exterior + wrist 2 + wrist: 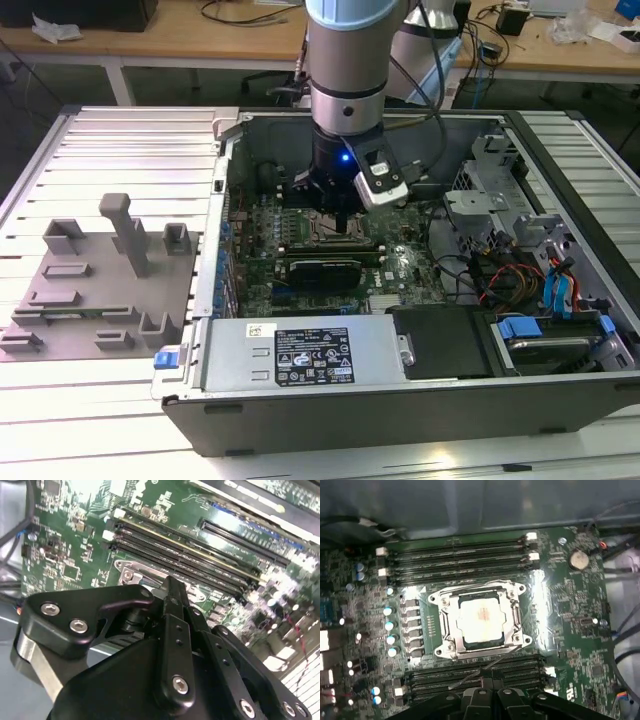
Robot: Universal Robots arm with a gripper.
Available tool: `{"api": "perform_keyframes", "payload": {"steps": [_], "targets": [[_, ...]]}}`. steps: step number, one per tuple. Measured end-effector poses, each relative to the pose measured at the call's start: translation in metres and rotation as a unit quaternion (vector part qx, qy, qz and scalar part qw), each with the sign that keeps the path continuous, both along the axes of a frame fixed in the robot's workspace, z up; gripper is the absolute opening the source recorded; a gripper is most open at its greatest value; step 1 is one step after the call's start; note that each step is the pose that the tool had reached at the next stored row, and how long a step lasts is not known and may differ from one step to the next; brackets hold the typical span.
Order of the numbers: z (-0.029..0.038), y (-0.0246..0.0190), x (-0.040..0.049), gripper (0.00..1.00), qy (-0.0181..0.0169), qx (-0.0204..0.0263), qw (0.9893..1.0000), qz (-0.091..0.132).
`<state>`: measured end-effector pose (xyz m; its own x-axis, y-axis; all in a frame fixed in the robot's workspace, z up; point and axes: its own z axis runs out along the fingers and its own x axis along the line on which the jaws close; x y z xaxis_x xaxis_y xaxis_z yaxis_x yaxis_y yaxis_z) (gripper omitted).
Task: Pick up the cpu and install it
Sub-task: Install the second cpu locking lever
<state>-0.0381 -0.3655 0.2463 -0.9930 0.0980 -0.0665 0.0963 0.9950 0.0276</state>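
Nearest the exterior camera sits the open computer case (400, 400), with its power supply block (300, 355) along the front edge. Behind that, the arm reaches straight down into the case, and the pincer (340, 218) hangs right over the socket frame (335, 232) on the green motherboard (400, 265). On the exterior view's left, the grey fixture blocks (100, 290) stand close together on one grey base plate on the slatted counter (130, 150).

In the second wrist view the black pincer (172, 592) looms closest, its links drawn in and its fingers (172, 607) pressed together in one narrow blade; nothing is visible between them. Beyond its tip run the memory slots (190, 555).

In the first wrist view the cpu (481, 617) lies flat and square inside the socket frame (479, 620), shiny top up, latch frame around it. It seems already seated. The pincer (485, 682) is just beside the socket's near edge, over the memory slots (475, 672), so the chip lies directly ahead of its tip.
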Motion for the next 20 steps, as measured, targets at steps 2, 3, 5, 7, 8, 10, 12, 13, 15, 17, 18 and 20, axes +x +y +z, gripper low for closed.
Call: {"api": "perform_keyframes", "payload": {"steps": [2, 3, 5, 7, 8, 10, 12, 13, 15, 17, 18, 20], "targets": [[-0.0020, 0.0000, 0.0000, 0.11, 0.0000, 0.0000, 0.9996, 0.027], [-0.0055, 0.0000, -0.0007, 0.11, 0.0000, 0.0000, 0.9985, 0.054], [-0.0109, 0.0000, -0.0039, 0.11, 0.0000, 0.0000, 0.9970, 0.077], [-0.0124, 0.0000, -0.0084, 0.11, 0.0001, -0.0001, 0.9966, 0.082], [-0.0130, -0.0001, -0.0111, 0.11, 0.0000, -0.0001, 0.9965, 0.084], [-0.0219, -0.0005, -0.0192, 0.11, 0.0000, 0.0000, 0.9955, 0.095], [-0.0304, -0.0008, -0.0298, 0.11, 0.0000, 0.0001, 0.9952, 0.098], [-0.0305, -0.0008, -0.0298, 0.11, 0.0000, 0.0001, 0.9952, 0.098], [-0.0308, -0.0029, -0.0310, 0.11, -0.0011, 0.0114, 0.9952, 0.098], [-0.0310, -0.0044, -0.0318, 0.11, -0.0013, 0.0134, 0.9951, 0.098], [-0.0311, -0.0050, -0.0320, 0.11, -0.0014, 0.0140, 0.9951, 0.098], [-0.0318, -0.0058, -0.0335, 0.11, -0.0014, 0.0152, 0.9951, 0.098]]}}
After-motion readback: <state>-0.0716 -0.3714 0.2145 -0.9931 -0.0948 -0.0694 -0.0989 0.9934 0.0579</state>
